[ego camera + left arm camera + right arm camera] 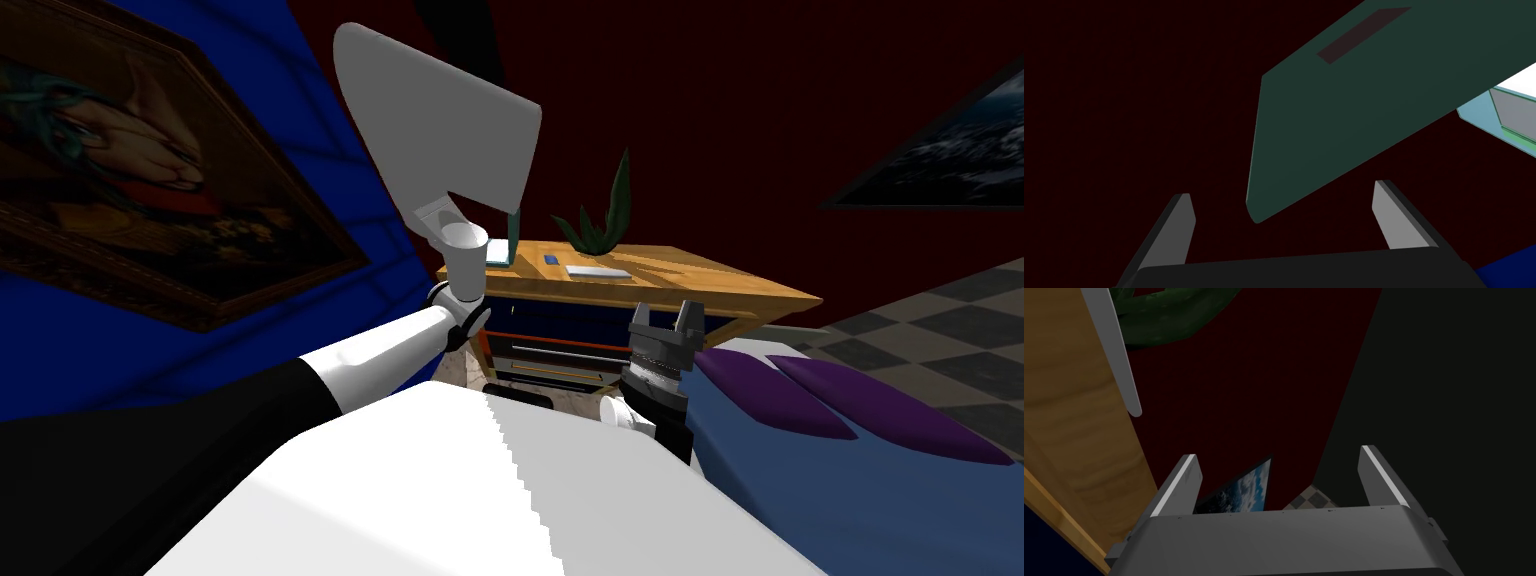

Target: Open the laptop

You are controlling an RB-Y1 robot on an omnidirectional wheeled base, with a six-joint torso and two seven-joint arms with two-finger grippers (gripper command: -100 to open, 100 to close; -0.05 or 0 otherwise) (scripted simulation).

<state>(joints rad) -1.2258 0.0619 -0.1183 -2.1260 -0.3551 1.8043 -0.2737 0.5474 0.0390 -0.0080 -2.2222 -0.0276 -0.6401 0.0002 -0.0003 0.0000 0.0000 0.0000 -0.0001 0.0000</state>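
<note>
The laptop (503,248) sits at the left end of the wooden desk (690,275), its thin teal lid (514,232) raised upright over a pale base. My left arm (440,130) reaches over to it. In the left wrist view the dark green lid (1344,110) hangs with its corner between the fingers of my left gripper (1282,191), which is open and apart from the lid. The pale blue base (1489,115) lies beyond it. My right gripper (666,308) stands open and empty in front of the desk's near edge, fingers pointing up (1280,453).
On the desk lie a small blue item (551,260) and a flat grey slab (597,271) in front of a green plant (600,215). Drawers (560,350) fill the desk's front. A blue bed with purple pillows (800,395) is to the right.
</note>
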